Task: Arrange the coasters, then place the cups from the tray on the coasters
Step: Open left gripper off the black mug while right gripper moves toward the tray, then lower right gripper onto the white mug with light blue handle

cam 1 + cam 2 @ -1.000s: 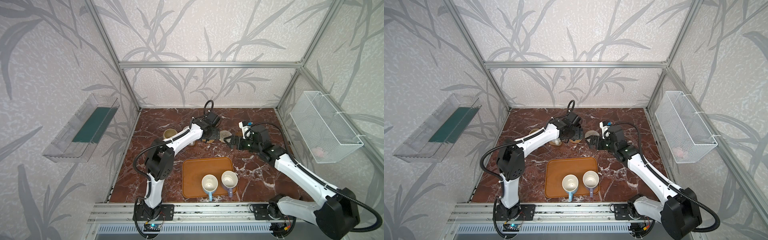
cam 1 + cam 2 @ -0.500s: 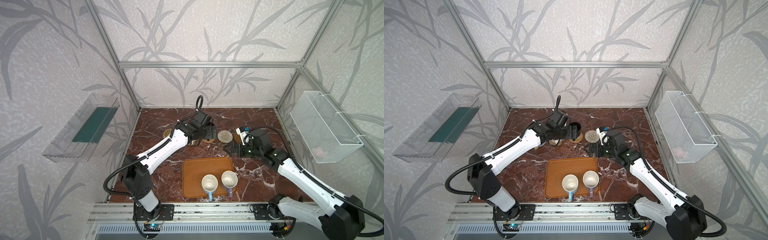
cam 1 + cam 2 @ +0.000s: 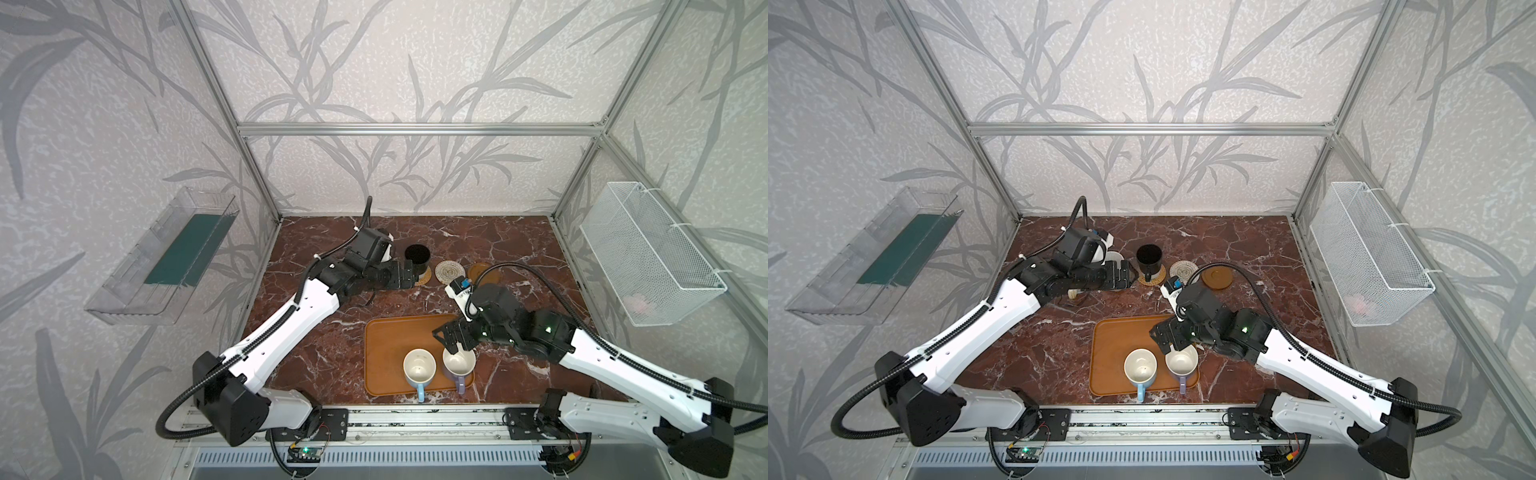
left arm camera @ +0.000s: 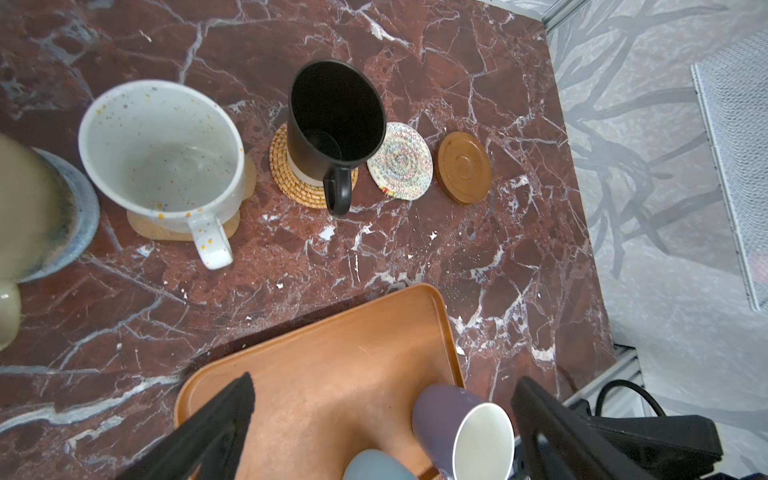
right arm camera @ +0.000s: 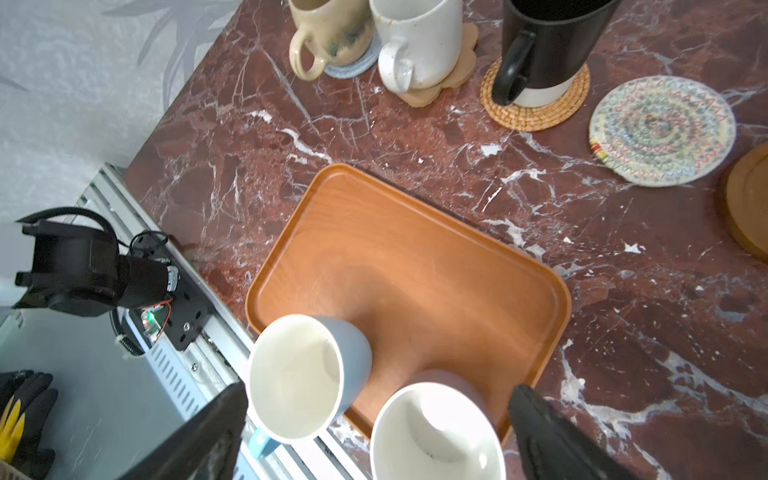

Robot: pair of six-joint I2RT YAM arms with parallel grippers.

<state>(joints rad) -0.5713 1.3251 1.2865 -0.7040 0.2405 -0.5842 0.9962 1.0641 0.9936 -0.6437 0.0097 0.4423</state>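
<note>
The beige cup stands on the grey-blue coaster, the speckled white cup on the tan paw coaster, and the black cup on the rattan coaster. The rope coaster and the wooden disc are bare. The light blue cup and the lavender cup stand on the tray. My right gripper hangs open over the lavender cup. My left gripper is open and empty beside the black cup.
A white wire basket hangs on the right wall and a clear plastic bin on the left wall. An aluminium rail runs along the front edge, just past the tray's near rim.
My right gripper came forward from the back row of coasters to above the lavender cup on the tray. My left gripper drew back from the black cup, which now stands free.
</note>
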